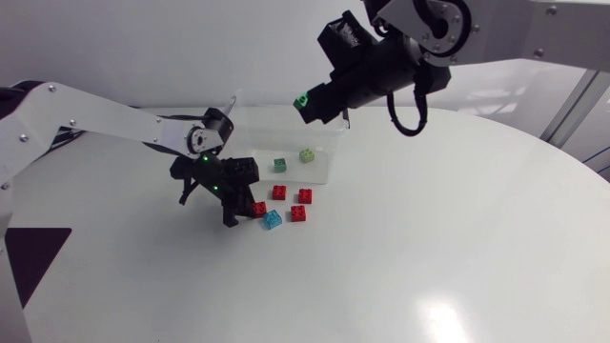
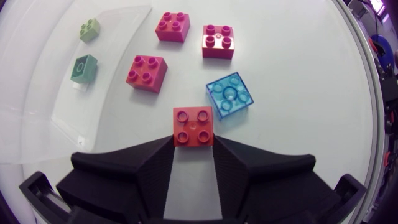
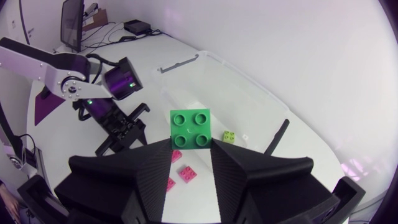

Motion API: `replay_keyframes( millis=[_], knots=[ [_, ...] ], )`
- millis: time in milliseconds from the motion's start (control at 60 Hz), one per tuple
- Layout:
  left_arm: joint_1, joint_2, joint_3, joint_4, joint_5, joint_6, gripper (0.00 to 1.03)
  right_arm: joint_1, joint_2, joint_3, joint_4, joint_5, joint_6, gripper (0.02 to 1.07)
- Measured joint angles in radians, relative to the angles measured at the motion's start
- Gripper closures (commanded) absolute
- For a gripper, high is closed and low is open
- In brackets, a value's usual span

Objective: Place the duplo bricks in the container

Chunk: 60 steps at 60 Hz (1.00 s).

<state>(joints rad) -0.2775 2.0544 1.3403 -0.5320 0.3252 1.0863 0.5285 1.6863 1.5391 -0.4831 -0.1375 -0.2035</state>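
Observation:
My left gripper (image 2: 193,142) is down on the table, shut on a red brick (image 2: 193,126) whose near end sits between its fingertips. Just ahead of it lie a translucent blue brick (image 2: 231,94) and three more red bricks (image 2: 147,71) (image 2: 173,27) (image 2: 217,42). My right gripper (image 3: 191,144) hangs over the clear container (image 1: 329,170), shut on a bright green brick (image 3: 191,129). Inside the container lie a dark green brick (image 1: 280,165) and a light green brick (image 1: 307,154). In the head view the left gripper (image 1: 240,208) stands beside the loose bricks in front of the container.
The container's rim has a handle clip at its left end. The loose bricks lie close together right in front of the container's near wall. The white round table (image 1: 429,248) stretches wide to the right and front.

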Motion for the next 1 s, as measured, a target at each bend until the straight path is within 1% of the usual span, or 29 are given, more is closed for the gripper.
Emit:
replay_keyframes(
  millis=[183,333,417,450,500,550,633,650,733,783,833,883,967,1000],
  knots=[
    [0.036,-0.107,-0.114,-0.001,0.019,0.010,0.95,-0.034,0.113,0.072,0.064,0.011,0.025,0.89],
    [0.069,-0.240,-0.194,-0.002,0.042,0.014,0.95,-0.059,0.219,0.143,0.077,0.031,0.033,0.88],
    [0.083,-0.326,-0.220,-0.009,0.057,0.014,0.95,-0.067,0.284,0.195,0.077,0.042,0.040,0.79],
    [0.088,-0.363,-0.225,-0.010,0.061,0.013,0.95,-0.068,0.308,0.214,0.077,0.055,0.040,0.70],
    [0.092,-0.412,-0.225,-0.009,0.068,0.007,0.95,-0.072,0.340,0.239,0.077,0.064,0.040,0.53],
    [0.094,-0.453,-0.221,-0.009,0.076,-0.013,0.95,-0.073,0.365,0.258,0.076,0.073,0.040,0.39],
    [0.098,-0.498,-0.193,-0.010,0.097,-0.054,0.95,-0.074,0.385,0.274,0.074,0.083,0.040,0.21],
    [0.098,-0.500,-0.183,-0.011,0.101,-0.068,0.95,-0.074,0.385,0.274,0.073,0.083,0.040,0.19],
    [0.101,-0.503,-0.127,-0.006,0.125,-0.128,0.95,-0.074,0.380,0.274,0.068,0.083,0.040,0.15],
    [0.101,-0.502,-0.100,0.020,0.131,-0.173,0.94,-0.073,0.370,0.272,0.068,0.083,0.040,0.13],
    [0.101,-0.497,-0.073,0.069,0.137,-0.223,0.94,-0.073,0.351,0.259,0.068,0.083,0.040,0.12],
    [0.100,-0.484,-0.048,0.141,0.139,-0.280,0.94,-0.073,0.317,0.229,0.068,0.083,0.040,0.12],
    [0.098,-0.442,-0.002,0.239,0.139,-0.379,0.94,-0.072,0.239,0.159,0.068,0.083,0.040,0.12],
    [0.098,-0.421,0.019,0.263,0.138,-0.415,0.94,-0.072,0.201,0.126,0.068,0.083,0.040,0.12]
  ],
)
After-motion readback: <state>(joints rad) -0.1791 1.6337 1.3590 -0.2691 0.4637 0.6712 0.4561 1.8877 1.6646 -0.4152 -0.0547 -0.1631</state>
